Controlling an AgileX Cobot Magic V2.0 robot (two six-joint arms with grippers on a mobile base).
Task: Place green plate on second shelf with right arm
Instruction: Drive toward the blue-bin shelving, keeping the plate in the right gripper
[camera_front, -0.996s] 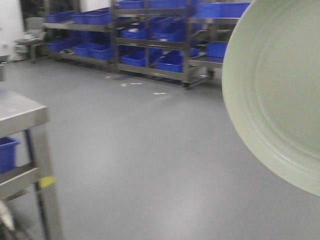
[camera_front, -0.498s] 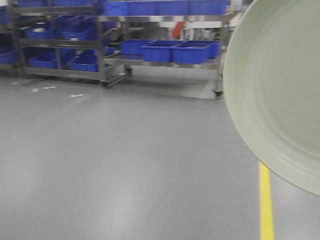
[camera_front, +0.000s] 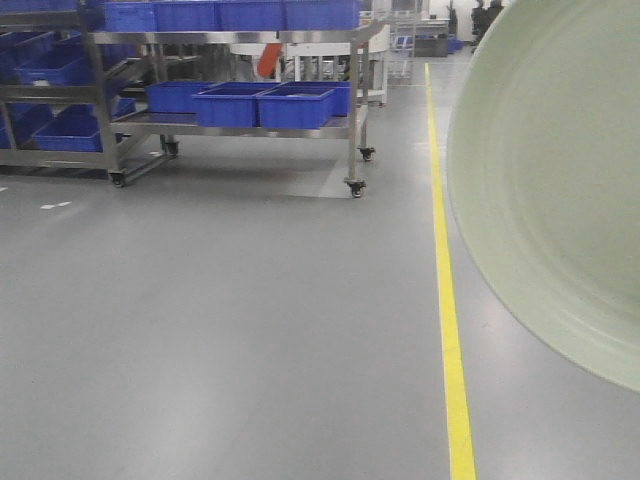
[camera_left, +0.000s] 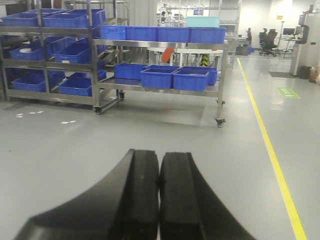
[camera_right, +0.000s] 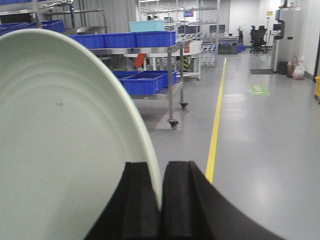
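Looking across the floor, I see my left gripper (camera_left: 159, 160) clenched on nothing, its fingers pressed together. Left of the yellow floor line (camera_front: 447, 300) stands a wheeled rack (camera_front: 353, 100) of blue bins (camera_front: 295, 105); whether its second shelf is my target I can't tell. Right of the line, the green plate (camera_front: 560, 180) hangs steeply tilted, pinched at its rim by my right gripper (camera_right: 161, 172). I'd approach slowly and level the plate before sliding it in.
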